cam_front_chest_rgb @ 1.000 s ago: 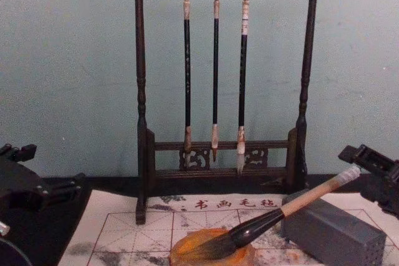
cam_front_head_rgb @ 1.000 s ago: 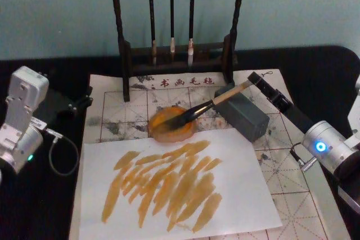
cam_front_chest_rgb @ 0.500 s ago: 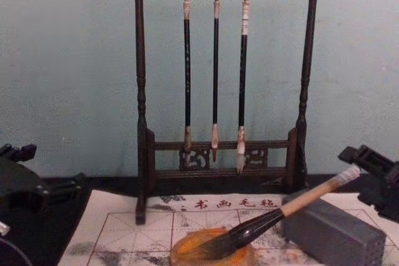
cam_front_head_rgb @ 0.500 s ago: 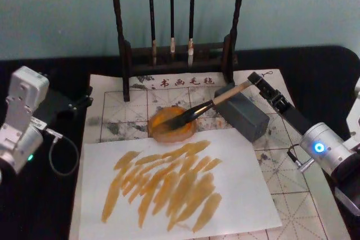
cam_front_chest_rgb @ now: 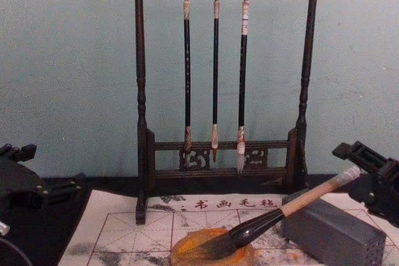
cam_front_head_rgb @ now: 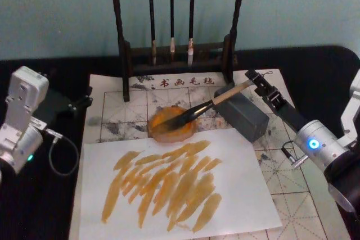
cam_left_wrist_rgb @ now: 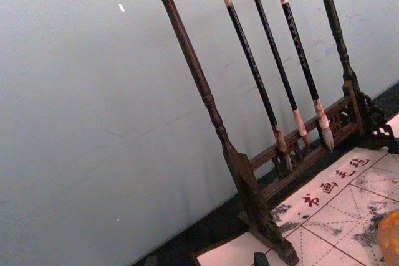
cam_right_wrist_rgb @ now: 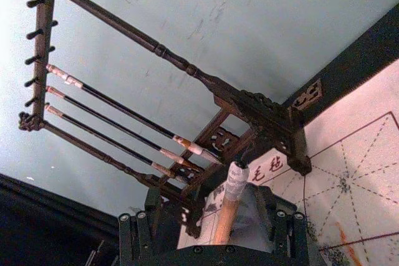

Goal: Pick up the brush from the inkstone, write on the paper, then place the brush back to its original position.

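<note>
The brush [cam_front_head_rgb: 199, 109] lies slanted, its dark tuft in the orange-stained inkstone [cam_front_head_rgb: 163, 130] and its pale handle propped on a grey block [cam_front_head_rgb: 247, 119]. My right gripper [cam_front_head_rgb: 254, 80] is at the handle's far end. In the right wrist view it is open, with its fingers [cam_right_wrist_rgb: 134, 232] either side of the handle [cam_right_wrist_rgb: 227, 204] and gaps on both sides. The chest view shows the gripper [cam_front_chest_rgb: 361, 160] level with the handle tip. The red-gridded paper [cam_front_head_rgb: 112, 116] covers the table. My left gripper [cam_front_head_rgb: 84, 100] rests open at the paper's left edge.
A plain white sheet [cam_front_head_rgb: 242, 195] streaked with orange strokes lies on the gridded paper in front of the inkstone. A dark wooden rack [cam_front_head_rgb: 126, 54] with three thin hanging brushes [cam_front_chest_rgb: 215, 66] stands behind it. Black cloth surrounds the paper.
My right arm has shifted slightly left and forward, bringing its gripper closer around the brush handle's end. The brush, inkstone and left arm have stayed put.
</note>
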You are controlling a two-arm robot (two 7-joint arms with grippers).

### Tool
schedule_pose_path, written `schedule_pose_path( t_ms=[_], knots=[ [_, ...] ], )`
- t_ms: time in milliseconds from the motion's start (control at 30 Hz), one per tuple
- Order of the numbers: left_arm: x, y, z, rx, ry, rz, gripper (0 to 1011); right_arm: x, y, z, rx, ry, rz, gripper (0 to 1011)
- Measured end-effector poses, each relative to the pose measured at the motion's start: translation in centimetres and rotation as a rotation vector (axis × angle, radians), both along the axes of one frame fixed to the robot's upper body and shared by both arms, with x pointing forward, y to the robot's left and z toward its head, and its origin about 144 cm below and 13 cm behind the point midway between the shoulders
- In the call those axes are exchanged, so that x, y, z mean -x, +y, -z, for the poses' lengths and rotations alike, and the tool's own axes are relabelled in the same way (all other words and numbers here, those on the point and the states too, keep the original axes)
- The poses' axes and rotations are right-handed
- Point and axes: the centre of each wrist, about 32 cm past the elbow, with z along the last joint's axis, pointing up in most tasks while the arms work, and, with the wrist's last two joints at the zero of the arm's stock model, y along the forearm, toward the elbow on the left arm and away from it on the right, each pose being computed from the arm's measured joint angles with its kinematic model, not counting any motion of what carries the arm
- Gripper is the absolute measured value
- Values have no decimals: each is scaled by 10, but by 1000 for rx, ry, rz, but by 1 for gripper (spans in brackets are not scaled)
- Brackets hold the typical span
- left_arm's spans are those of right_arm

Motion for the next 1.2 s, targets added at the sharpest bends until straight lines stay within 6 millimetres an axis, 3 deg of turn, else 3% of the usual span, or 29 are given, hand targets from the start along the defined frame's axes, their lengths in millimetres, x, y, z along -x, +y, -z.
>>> schedule_pose_path(
  t_ms=[1200],
  knots=[
    [0,0,0,0,0,0,1001,-15,8,9,-59,16,-5,1000]
  ],
)
